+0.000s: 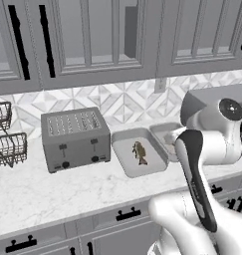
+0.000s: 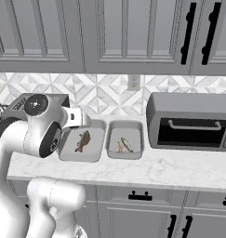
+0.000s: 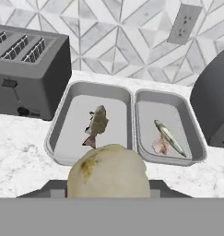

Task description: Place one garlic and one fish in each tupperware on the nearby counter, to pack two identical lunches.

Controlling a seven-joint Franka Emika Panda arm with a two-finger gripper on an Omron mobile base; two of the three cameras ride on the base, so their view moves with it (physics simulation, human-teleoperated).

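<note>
— Garlic (image 3: pixel 109 170), is that, up close in the hand view?

— Looks so: a pale, rounded bulb with a brownish smudge on one side, pinched in the gripper (image 3: pixel 109 196), whose jaws are closed onto it from both sides. It hangs just in front of the left tupperware (image 3: pixel 61 120).

— What's in that tray?

— One fish (image 3: pixel 97 125), brownish and stubby, with a reddish tail, lying near the middle. The right tupperware (image 3: pixel 193 137) sits just beside it, rims nearly touching, and holds a slimmer, silvery-green fish (image 3: pixel 169 137) with something small and pink (image 3: pixel 158 146) against it; I cannot tell what that is.

— And around the left tray?

— Both trays are shallow, grey, round-cornered. To the left of the left tray stands a slotted grey toaster (image 1: pixel 75 138); beyond the right tray stands a grey toaster oven (image 2: pixel 189 121). All rest on the white marble-look counter (image 2: pixel 170 169). Behind the trays is a grey-and-white patterned backsplash (image 1: pixel 117 102) with a wall outlet (image 2: pixel 133 82), and grey cabinets (image 2: pixel 133 32) hang above.
</note>
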